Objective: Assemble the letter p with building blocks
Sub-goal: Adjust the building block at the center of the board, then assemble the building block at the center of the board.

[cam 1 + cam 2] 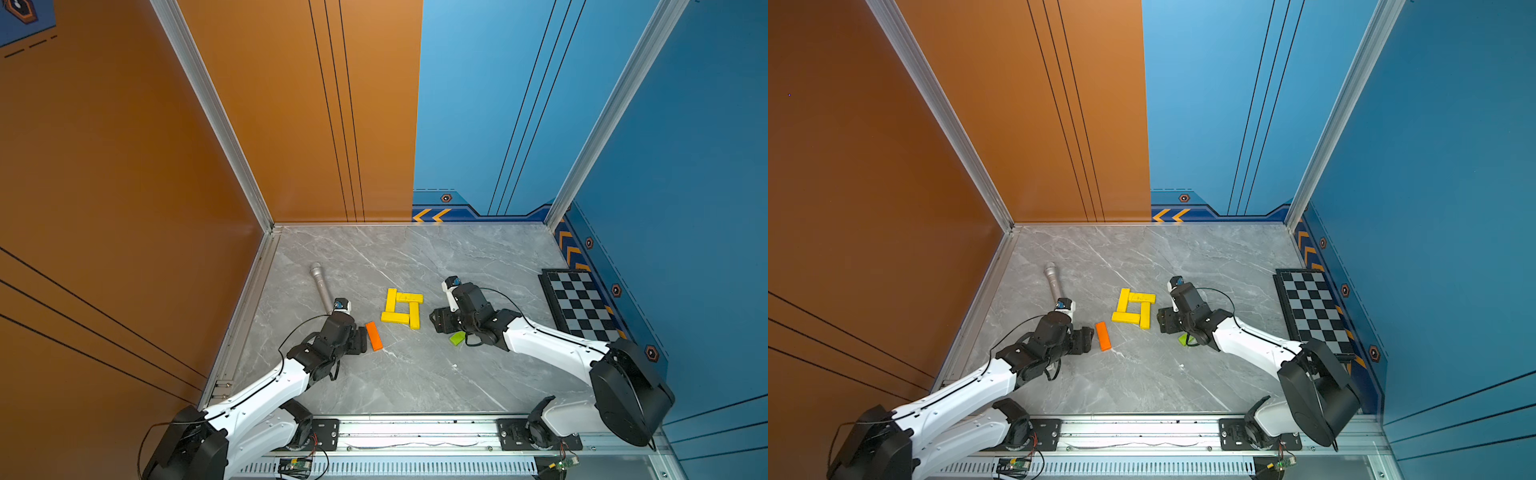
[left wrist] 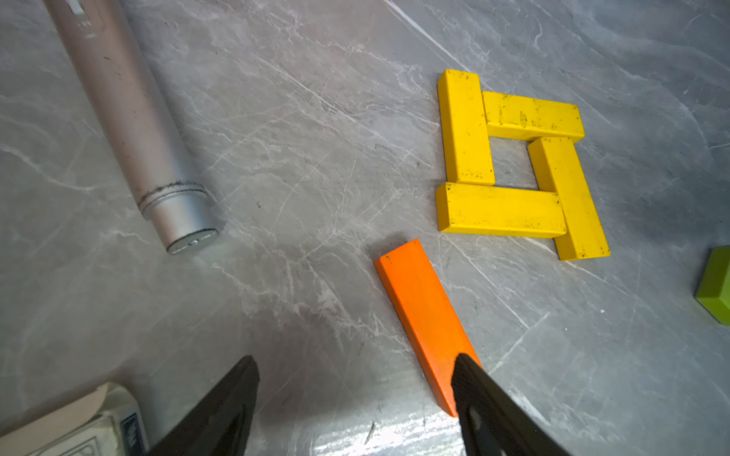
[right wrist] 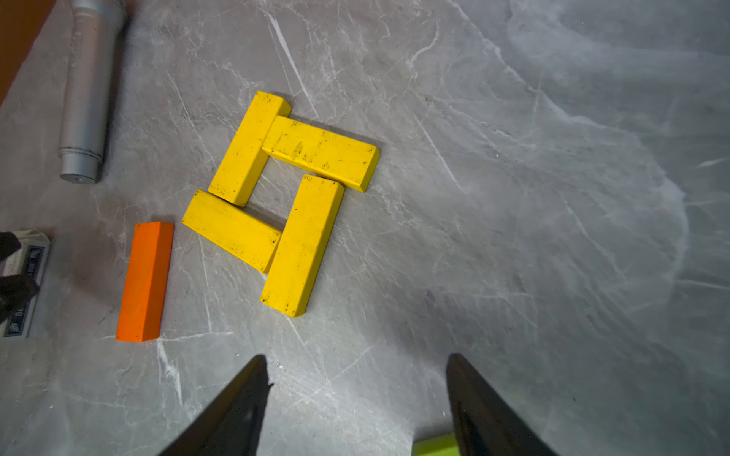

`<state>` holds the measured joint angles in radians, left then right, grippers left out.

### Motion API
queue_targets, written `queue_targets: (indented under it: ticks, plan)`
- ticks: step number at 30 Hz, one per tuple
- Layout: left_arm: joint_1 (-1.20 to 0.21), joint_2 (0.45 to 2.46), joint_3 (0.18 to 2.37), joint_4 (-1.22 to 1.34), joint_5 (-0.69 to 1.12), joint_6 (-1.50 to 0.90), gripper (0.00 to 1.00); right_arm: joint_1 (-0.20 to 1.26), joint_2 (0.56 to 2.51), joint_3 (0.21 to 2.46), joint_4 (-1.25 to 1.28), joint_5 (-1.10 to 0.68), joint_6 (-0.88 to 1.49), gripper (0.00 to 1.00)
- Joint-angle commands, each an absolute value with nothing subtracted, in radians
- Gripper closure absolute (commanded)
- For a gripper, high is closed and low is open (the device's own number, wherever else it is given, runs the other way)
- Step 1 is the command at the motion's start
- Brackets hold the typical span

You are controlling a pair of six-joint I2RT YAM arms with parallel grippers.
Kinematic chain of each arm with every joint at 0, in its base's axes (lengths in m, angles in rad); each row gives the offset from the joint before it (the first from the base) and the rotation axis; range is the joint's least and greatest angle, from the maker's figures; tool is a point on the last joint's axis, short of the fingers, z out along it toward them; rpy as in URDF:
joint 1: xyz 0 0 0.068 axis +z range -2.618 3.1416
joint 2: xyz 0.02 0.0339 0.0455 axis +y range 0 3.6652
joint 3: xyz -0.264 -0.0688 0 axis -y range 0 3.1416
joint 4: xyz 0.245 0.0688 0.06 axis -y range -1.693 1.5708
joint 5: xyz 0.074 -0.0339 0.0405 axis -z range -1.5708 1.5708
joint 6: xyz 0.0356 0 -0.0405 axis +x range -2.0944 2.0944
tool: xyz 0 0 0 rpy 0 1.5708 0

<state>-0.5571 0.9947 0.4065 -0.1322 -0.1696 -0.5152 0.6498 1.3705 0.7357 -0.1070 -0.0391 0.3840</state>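
Four yellow building blocks lie in a closed square loop mid-table, the loop of the letter p. An orange block lies flat just left of the loop, a small gap apart. My left gripper is open, and one fingertip overlaps the orange block's near end. A lime green block lies right of the loop, partly under my right arm. My right gripper is open with bare table between its fingers and the green block by one finger.
A grey metal cylinder lies at the left, behind my left wrist. A black-and-white chequered board rests along the right wall. Orange and blue walls close in the back and both sides of the table.
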Motion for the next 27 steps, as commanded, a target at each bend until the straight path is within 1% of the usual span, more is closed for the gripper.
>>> queue_targets:
  ticks: [1, 8, 16, 27]
  plan:
    - [-0.557, 0.996, 0.421, -0.121, -0.128, -0.594, 0.19, 0.651, 1.306, 0.693, -0.158, -0.004, 0.362, 0.0]
    - [-0.572, 1.084, 0.435, -0.076, -0.077, -0.657, 0.2, 0.644, 1.257, 0.64, -0.162, -0.038, 0.362, 0.0]
    - [-0.622, 1.137, 0.458, -0.046, -0.114, -0.672, 0.21, 0.626, 1.246, 0.615, -0.166, -0.054, 0.35, 0.0]
    - [-0.668, 1.286, 0.512, -0.031, -0.159, -0.637, 0.24, 0.602, 1.232, 0.591, -0.164, -0.062, 0.35, 0.0]
